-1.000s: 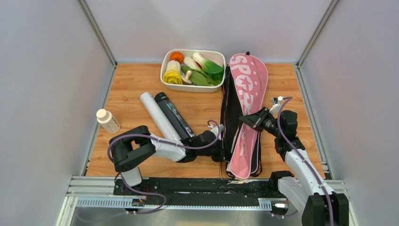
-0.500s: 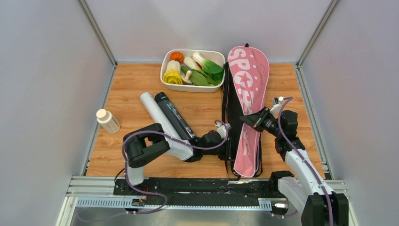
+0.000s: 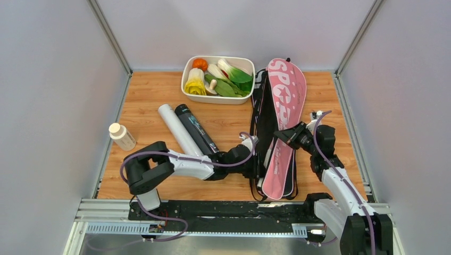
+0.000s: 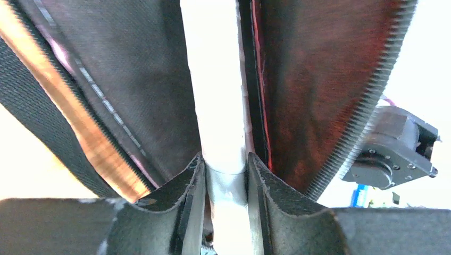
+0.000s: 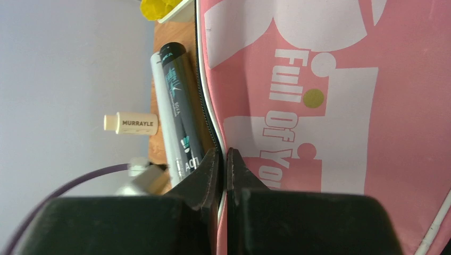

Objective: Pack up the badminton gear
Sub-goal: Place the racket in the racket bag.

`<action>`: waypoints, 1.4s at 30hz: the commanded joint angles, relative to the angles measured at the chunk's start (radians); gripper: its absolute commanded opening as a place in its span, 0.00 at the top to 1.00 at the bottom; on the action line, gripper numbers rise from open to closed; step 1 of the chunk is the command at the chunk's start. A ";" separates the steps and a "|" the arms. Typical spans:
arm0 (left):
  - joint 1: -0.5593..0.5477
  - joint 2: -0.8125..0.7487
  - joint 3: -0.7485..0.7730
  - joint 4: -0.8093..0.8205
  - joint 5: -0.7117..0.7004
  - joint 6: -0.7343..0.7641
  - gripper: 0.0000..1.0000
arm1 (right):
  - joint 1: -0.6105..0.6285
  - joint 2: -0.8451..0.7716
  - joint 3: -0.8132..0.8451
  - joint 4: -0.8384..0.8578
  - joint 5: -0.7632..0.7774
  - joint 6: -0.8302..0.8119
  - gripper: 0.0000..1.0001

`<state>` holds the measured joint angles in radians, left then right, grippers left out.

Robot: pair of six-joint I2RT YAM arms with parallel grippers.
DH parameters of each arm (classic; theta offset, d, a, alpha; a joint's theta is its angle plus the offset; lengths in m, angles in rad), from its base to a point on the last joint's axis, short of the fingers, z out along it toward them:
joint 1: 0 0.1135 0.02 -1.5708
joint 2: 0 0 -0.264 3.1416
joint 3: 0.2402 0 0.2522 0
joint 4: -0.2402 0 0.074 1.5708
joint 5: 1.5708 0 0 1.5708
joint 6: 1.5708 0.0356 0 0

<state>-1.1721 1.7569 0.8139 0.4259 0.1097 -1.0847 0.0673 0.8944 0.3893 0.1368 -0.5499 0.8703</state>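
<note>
Far left on the table (image 3: 141,101): a small capped bottle (image 3: 122,136), no part of the job. Just right of it, white tube (image 3: 177,130) and black tube (image 3: 198,130) side by side, touching, loose on the wood, not yet packed. Beyond them at the far edge, a white tray (image 3: 184,79) of toy vegetables, to be left alone.

Near centre, left gripper (image 3: 259,162) set in at the near-left edge of the black cover (image 3: 265,119), between its parted zipper flaps. Jaws part-way apart, a pale strip between the fingers (image 4: 189,183), no sure hold on anything.

On top of the black one and slightly tilted, the pink cover (image 3: 287,101), pinched at its left edge by the right gripper (image 3: 281,137), jaws all but closed on the piping.

A racquet's white handle shows in the open black cover; no shuttlecock in the open, perhaps already inside, impossible to tell. Probably mid-task: black cover unzipped, tubes to stow, covers to close.
</note>
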 commanded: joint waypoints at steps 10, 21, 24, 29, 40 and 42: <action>-0.002 -0.267 0.058 -0.383 -0.247 0.114 0.56 | -0.004 0.102 0.030 0.047 0.004 -0.081 1.00; 0.000 -0.115 0.134 -0.329 -0.097 0.174 0.54 | -0.003 0.055 0.034 0.071 -0.053 -0.023 1.00; 0.000 -0.061 0.120 -0.184 -0.008 0.155 0.54 | -0.003 0.050 0.037 0.071 -0.054 -0.017 1.00; -0.001 0.069 0.141 -0.043 0.124 0.101 0.64 | -0.004 0.052 0.041 0.076 -0.065 0.006 1.00; 0.001 0.099 0.110 0.018 0.118 0.088 0.70 | -0.006 0.077 -0.013 0.090 -0.018 -0.030 1.00; 0.003 0.061 0.108 -0.040 0.078 0.101 0.67 | -0.004 0.078 -0.012 0.077 0.001 -0.047 0.98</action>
<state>-1.1633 1.8721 0.9283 0.4271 0.2249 -1.0199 0.0620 0.9768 0.3725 0.1474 -0.5587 0.8425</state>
